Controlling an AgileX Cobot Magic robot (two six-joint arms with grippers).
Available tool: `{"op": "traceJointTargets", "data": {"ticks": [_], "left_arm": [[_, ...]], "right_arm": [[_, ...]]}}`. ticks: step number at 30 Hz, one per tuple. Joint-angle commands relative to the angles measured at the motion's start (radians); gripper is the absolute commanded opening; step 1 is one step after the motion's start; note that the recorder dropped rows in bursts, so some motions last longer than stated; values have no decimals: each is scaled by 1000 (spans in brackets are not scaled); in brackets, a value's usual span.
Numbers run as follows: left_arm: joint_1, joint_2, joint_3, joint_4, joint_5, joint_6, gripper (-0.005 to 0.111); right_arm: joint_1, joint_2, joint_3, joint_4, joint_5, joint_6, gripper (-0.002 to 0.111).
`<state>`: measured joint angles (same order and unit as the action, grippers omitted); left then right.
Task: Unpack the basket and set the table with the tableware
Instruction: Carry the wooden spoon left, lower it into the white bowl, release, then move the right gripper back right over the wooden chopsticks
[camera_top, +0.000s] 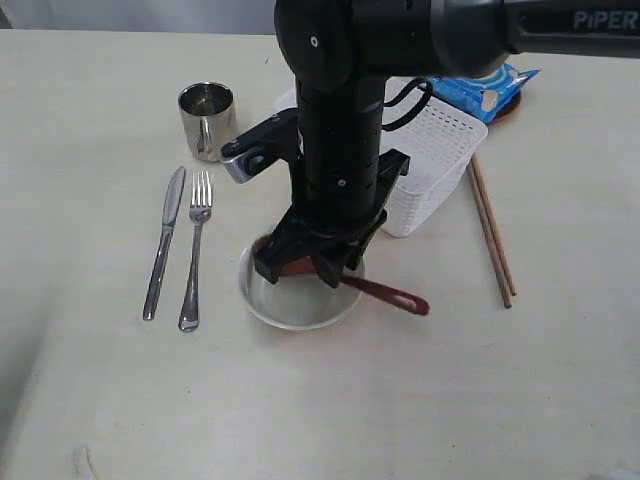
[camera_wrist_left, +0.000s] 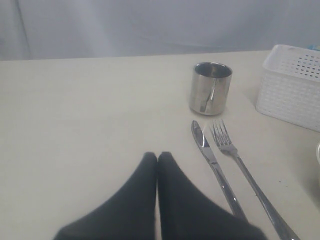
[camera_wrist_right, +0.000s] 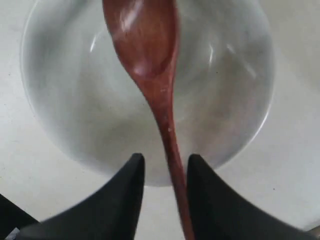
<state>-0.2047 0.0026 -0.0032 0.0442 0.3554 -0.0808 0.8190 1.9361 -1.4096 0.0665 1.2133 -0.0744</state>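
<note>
Above bowl (camera_wrist_right: 65, 100): right gripper (camera_wrist_right: 166, 159), narrowly parted astride spoon (camera_wrist_right: 145, 40) handle.
Left gripper (camera_wrist_left: 157, 156): closed, empty, away from knife (camera_wrist_left: 212, 164) and fork (camera_wrist_left: 225, 142).

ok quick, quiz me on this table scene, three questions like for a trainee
1. True or false: the head of the spoon rests inside the bowl.
2. On the table, where do the chopsticks lie relative to the basket? A inside it; B outside it; C across its rim.
3. One word: is the left gripper open or shut?
Key: 1 true; 2 B; 3 shut.
</note>
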Motion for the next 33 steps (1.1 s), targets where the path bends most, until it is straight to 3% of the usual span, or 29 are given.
{"op": "traceJointTargets", "data": {"ticks": [1,7,11,22,25,29,33], "left_arm": [[-5,-3,3,8,-11,-4,0],[-5,-3,3,8,-11,-4,0],[-5,-3,3,8,-11,-4,0],[-5,-3,3,8,-11,-4,0],[-5,-3,3,8,-11,-4,0],[-5,-3,3,8,-11,-4,0],[-5,-3,3,8,-11,-4,0]], "right_arm": [[-1,-3,-8,-8,8,7,43],[-15,-79,-8,-40,8,7,42],[-82,-172,-8,-87,8,7,42],[-519,-291,56,-95,8,121,42],[-623,-291,219,-95,-217,193,42],[-651,-286,423,-95,-573,212,42],[-651,-220,483,-95,-670,212,42]]}}
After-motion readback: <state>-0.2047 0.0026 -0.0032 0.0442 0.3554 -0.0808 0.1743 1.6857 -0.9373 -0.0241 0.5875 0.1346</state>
